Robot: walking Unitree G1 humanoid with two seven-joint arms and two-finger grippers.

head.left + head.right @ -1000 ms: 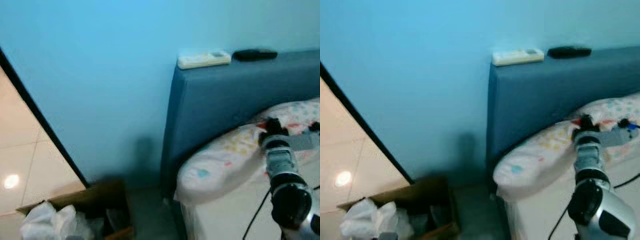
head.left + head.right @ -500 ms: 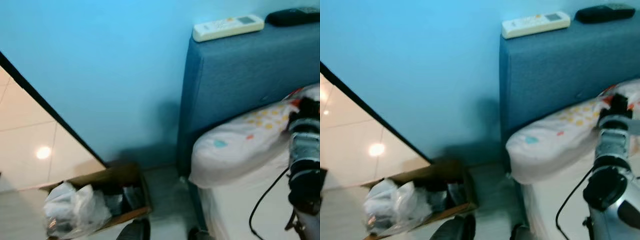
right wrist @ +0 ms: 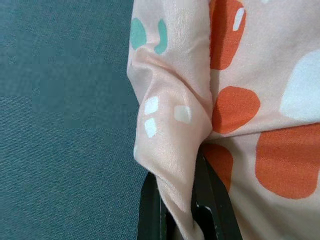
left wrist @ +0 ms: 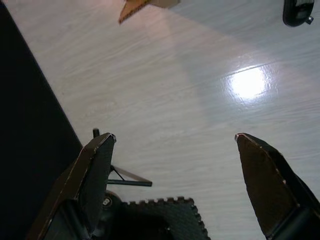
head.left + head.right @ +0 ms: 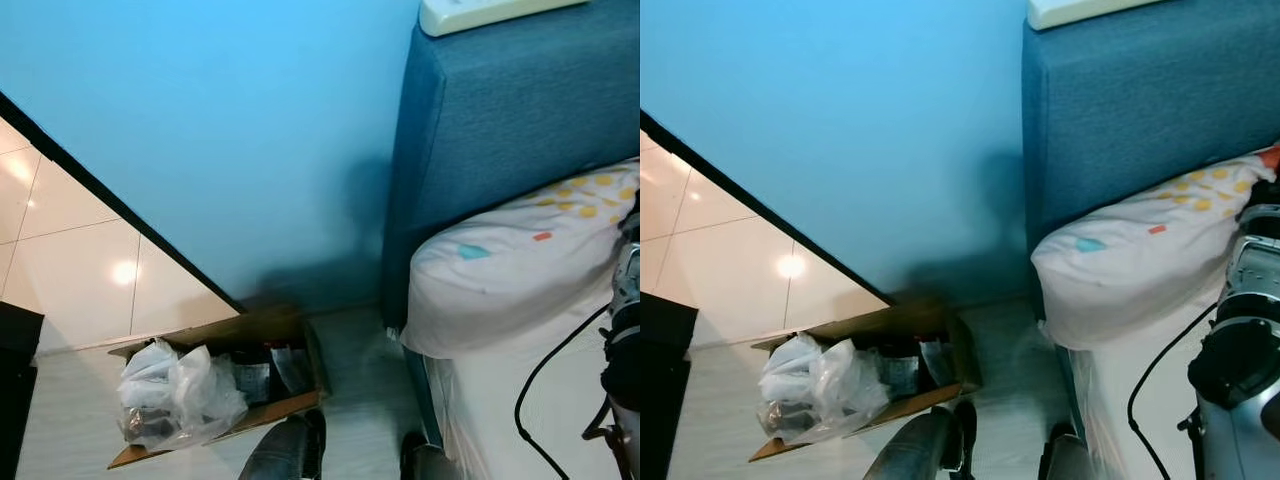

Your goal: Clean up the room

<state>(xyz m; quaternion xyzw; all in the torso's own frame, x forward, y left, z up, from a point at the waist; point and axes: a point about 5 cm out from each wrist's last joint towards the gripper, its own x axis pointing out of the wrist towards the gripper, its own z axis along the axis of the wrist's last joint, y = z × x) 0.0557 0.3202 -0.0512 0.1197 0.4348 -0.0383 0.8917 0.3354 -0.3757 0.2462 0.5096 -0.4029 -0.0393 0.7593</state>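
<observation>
Much of our view is cut off. A white remote (image 5: 490,12) on top of the blue headboard (image 5: 520,150) runs out of the upper edge, so no buttons or lettering can be read on it. Our right arm (image 5: 1250,340) passes out of the right side of the head views before its hand is visible, and a black cable (image 5: 545,385) loops beside it over the white mattress. The contents of the cardboard box (image 5: 250,340) on the floor by the blue wall (image 5: 220,130) are hard to make out: crumpled clear plastic bags (image 5: 175,395) on the left, dark packets next to them with no legible print.

In the right wrist view our right hand (image 3: 182,210) is pinched closed on a fold of the peach pillowcase (image 3: 172,150), printed with orange, white and teal patches, with the headboard fabric behind it. That pillow (image 5: 510,270) lies at the head of the bed, against the headboard.

Our left hand (image 4: 175,145) hangs wide open above the pale wood floor (image 4: 190,90), its fingers (image 4: 97,165) well apart, holding nothing.
</observation>
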